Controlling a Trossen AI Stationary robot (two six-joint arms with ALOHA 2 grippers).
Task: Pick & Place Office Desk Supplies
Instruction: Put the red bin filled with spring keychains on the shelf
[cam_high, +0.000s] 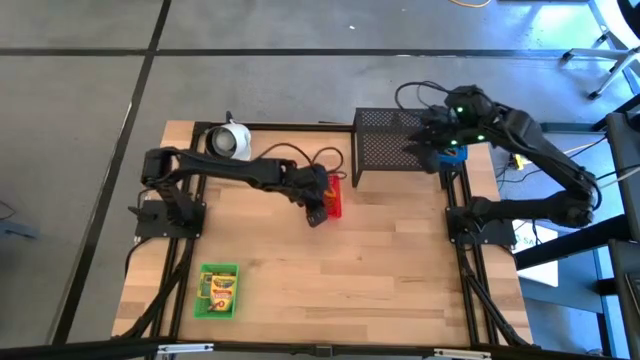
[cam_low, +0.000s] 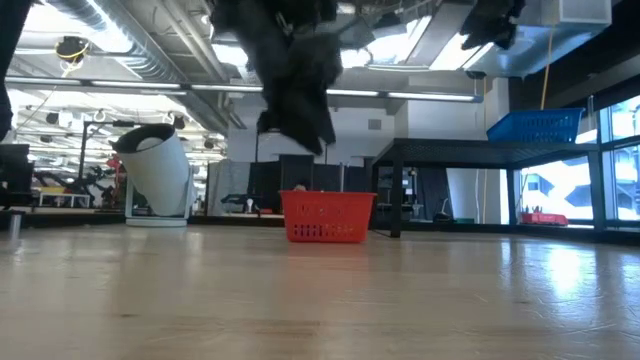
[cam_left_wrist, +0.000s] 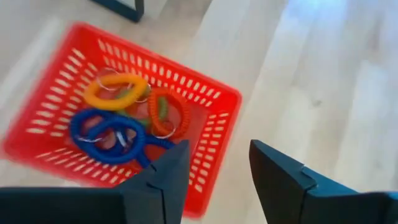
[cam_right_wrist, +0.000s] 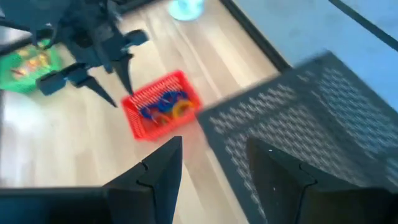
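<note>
The left gripper's (cam_left_wrist: 214, 174) jaws stand spread and hold nothing, hanging just above the near left corner of the red tray (cam_left_wrist: 211, 102). Inside that tray the left wrist view shows at least five loops: one yellow-orange (cam_left_wrist: 115, 90), one red-orange (cam_left_wrist: 171, 112), one green and at least two blue (cam_left_wrist: 106, 134), overlapping one another. The high view cannot count them, since the left arm covers most of the tray there, leaving only a red edge (cam_high: 335, 200) showing at mid-surface.

The right gripper's (cam_right_wrist: 214, 168) jaws are also spread and empty, raised over the black mesh rack (cam_right_wrist: 311, 124) at the far right of the surface (cam_high: 400, 260). A blue tray (cam_high: 455, 155) peeks out beside that gripper in the high view, and the low view shows it perched on top of the rack.

A green tray (cam_high: 218, 290) sits near left, holding two yellow-green boxes (cam_high: 221, 289). A white round object (cam_high: 232, 140) stands at the far left corner.
</note>
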